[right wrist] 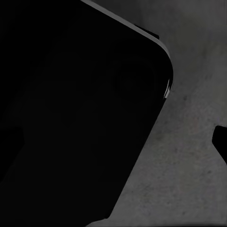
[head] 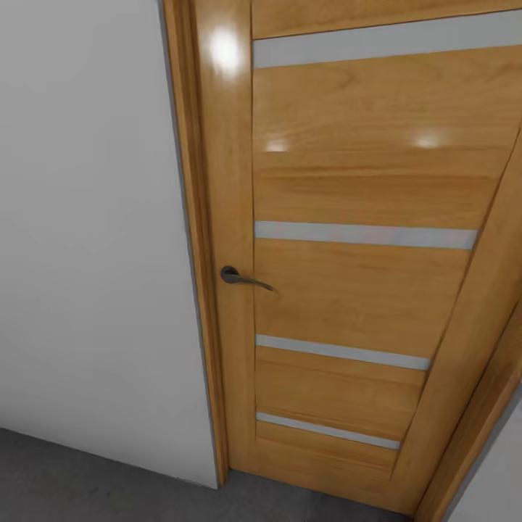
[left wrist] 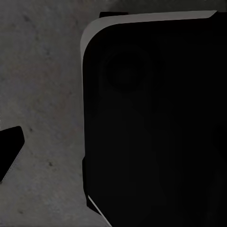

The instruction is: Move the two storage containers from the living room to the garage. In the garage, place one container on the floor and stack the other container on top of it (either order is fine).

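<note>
The robot faces a wooden door with a grey handle on the dark concrete floor, evidently in transit, containers unseen, finger spread impossible to tell.

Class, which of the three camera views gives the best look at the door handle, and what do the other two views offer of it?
The head view: the dark lever door handle sits plainly against the wooden door near its left edge. The left wrist view and right wrist view look down at grey speckled floor and a large black robot part, so they add nothing about the handle.
</note>
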